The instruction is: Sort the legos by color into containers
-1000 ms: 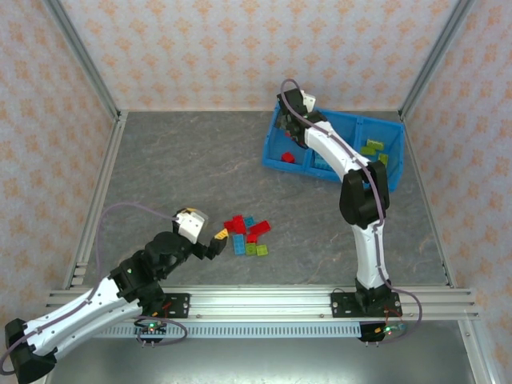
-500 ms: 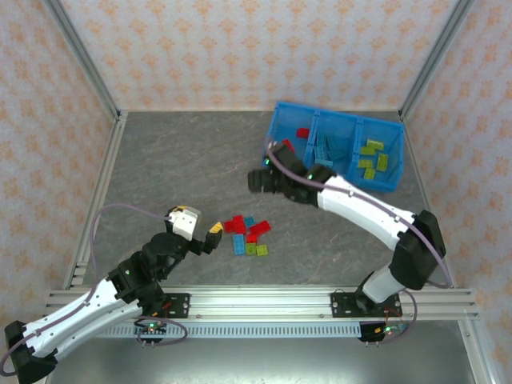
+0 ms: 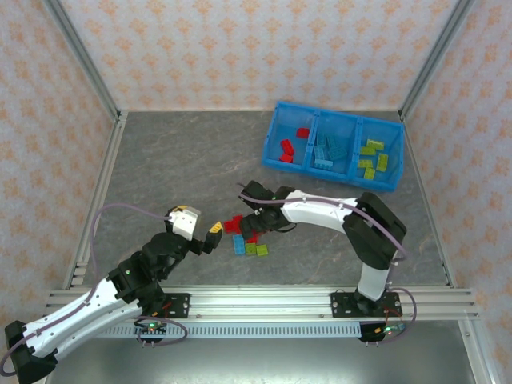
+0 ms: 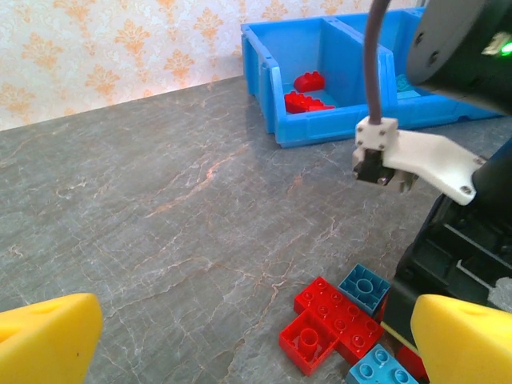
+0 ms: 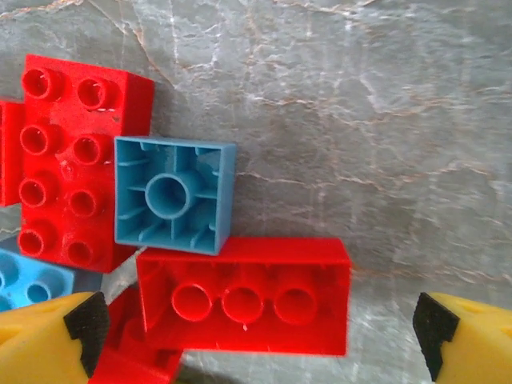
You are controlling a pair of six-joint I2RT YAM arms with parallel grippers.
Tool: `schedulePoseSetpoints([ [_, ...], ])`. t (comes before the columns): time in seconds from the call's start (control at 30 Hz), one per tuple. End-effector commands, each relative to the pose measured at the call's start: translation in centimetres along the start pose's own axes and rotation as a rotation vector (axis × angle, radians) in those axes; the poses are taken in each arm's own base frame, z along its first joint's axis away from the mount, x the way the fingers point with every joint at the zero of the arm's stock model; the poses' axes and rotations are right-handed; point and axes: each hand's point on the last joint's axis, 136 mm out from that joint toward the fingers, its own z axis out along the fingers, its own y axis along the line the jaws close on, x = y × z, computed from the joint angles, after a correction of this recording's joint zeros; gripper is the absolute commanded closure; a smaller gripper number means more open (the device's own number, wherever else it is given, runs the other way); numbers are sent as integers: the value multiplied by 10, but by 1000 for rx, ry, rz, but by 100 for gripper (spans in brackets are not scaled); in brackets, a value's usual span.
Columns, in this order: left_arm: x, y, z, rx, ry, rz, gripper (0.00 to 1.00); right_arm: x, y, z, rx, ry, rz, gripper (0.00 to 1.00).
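Observation:
Loose legos [image 3: 248,238] in red, blue and lime green lie in a small pile at mid-table. My right gripper [image 3: 253,226] hangs open right over the pile. In the right wrist view its jaws [image 5: 256,340] straddle an upside-down red brick [image 5: 244,296], beside an upside-down blue brick [image 5: 172,196] and a studded red brick [image 5: 72,160]. My left gripper [image 3: 210,238] is open just left of the pile, with nothing held between its fingers [image 4: 48,340]. The containers are three compartments of a blue bin [image 3: 272,138], holding red [image 3: 286,148], blue [image 3: 326,150] and green [image 3: 372,156] legos.
The right arm's forearm [image 3: 320,210] stretches across the table between pile and bin, and its wrist [image 4: 456,240] stands close beside my left gripper. Metal frame posts and patterned walls enclose the table. A rail [image 3: 256,300] runs along the near edge.
The right arm has swung from the bin's left compartment down to the pile, its jaws widening. The left gripper has drawn back slightly to the left.

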Motion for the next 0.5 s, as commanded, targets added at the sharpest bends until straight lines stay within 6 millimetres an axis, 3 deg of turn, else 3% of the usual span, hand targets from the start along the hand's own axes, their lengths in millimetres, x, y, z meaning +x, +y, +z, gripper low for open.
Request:
schedulePoseSetpoints([
  [0.0,1,6,0,-31,4,-4,0,-6,8,2,-14,13,-23,3],
  [0.33,-1,4,0,-16,3,-6,0,12,-2,20,25,80,29,21],
  [0.47,-1,3,0,-12,3,-8,0,13,-22,18,131,63,50,24],
])
